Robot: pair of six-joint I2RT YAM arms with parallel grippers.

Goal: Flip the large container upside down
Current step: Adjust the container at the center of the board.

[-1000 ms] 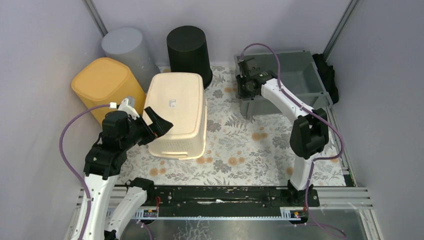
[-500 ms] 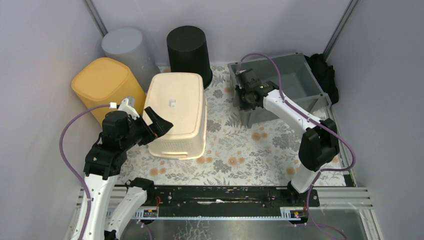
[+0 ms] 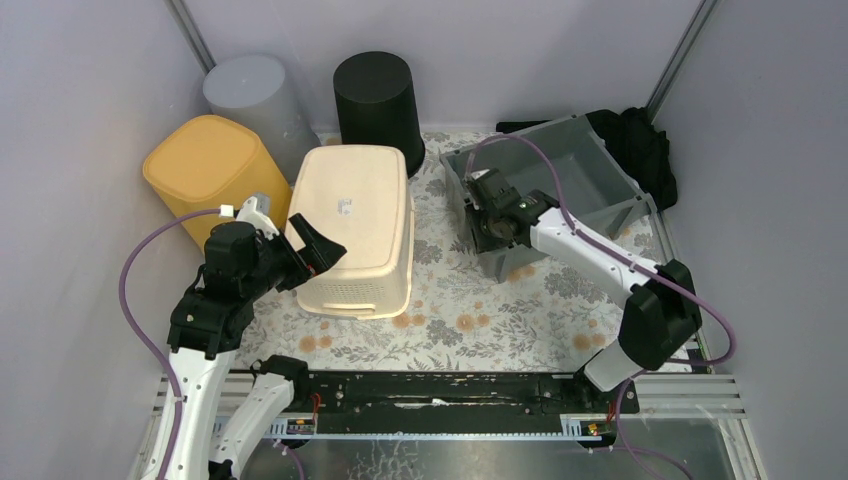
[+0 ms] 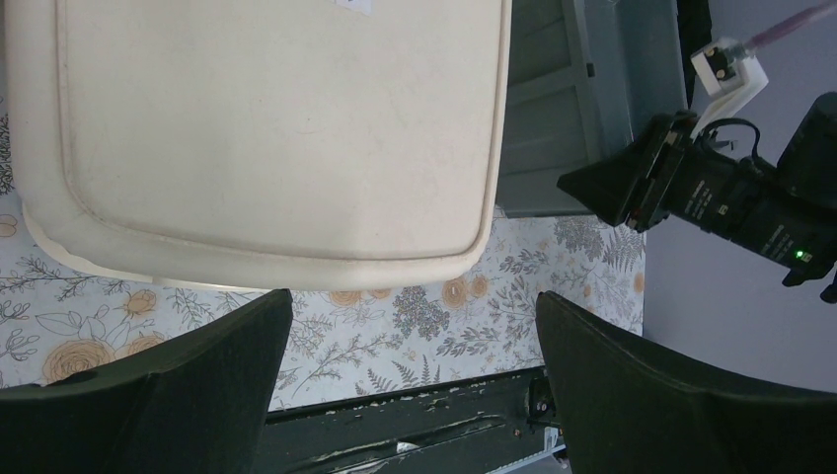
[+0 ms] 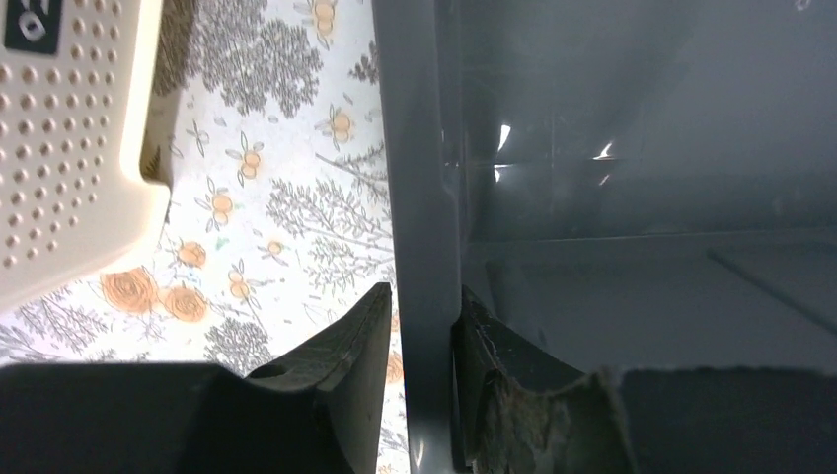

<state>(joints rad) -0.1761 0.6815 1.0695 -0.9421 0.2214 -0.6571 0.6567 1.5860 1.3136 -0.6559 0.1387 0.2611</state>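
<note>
1. While the right pincer [image 5: 422, 306] is closed narrow on the grey container [image 3: 575, 175], it grips the wall that faces the cream basket [image 3: 355, 225]. One finger [image 5: 345, 346] presses the wall's outer face and the other its inner face, just below the rim.
2. From that grip outward, the grey container sits mouth up on the flowered tabletop [image 3: 480, 310], with its bare floor open to the overhead camera. It lies askew to the tabletop's edges. Whether the gripped side is lifted off the cloth I cannot tell.
3. Well to the left of the grey container, the left pincer [image 4: 407, 316] hangs spread wide and holds nothing. It hovers above the near end of the cream basket, which rests bottom up.
4. Further left of the grey container, beyond the basket, stands a yellow bin [image 3: 205, 165]. A pale grey bin [image 3: 250, 90] and a black bin [image 3: 375, 95] stand behind the basket. A black bundle [image 3: 630, 135] lies just behind the grey container's far corner.
5. As I judge it, the hold is secured but the flip itself is not done, since the mouth faces upward. What remains is to raise the gripped wall, roll the grey container over its opposite edge, set it down on its rim and let go.
</note>
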